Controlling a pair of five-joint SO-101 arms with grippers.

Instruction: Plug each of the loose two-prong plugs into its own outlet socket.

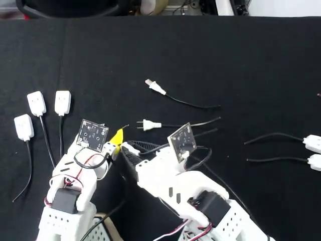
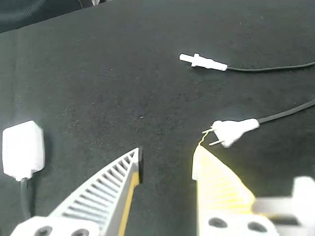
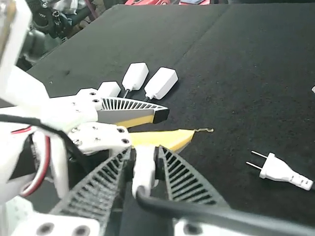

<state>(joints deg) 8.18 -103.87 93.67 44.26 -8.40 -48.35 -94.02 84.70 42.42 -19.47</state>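
Note:
Two loose white two-prong plugs lie mid-table: the far plug (image 1: 155,87) (image 2: 204,62) and the near plug (image 1: 149,124) (image 2: 231,130) (image 3: 278,172). My left gripper (image 1: 116,139) (image 2: 167,160) is open well above the cloth, and its yellow finger (image 2: 216,182) (image 3: 162,139) ends a little short of the near plug's prongs. My right gripper (image 1: 131,149) (image 3: 145,152) is shut on a third white plug (image 3: 145,172) with a black cord, right beside the left gripper. Three white outlet sockets (image 1: 36,103) (image 3: 161,82) sit at the left, one of them (image 2: 22,150) close to the left gripper.
Two more white sockets (image 1: 313,150) with black cords lie at the right edge. Black cords (image 1: 195,123) trail from the plugs across the middle of the black cloth (image 1: 241,65). The two arms stand close together at the front edge.

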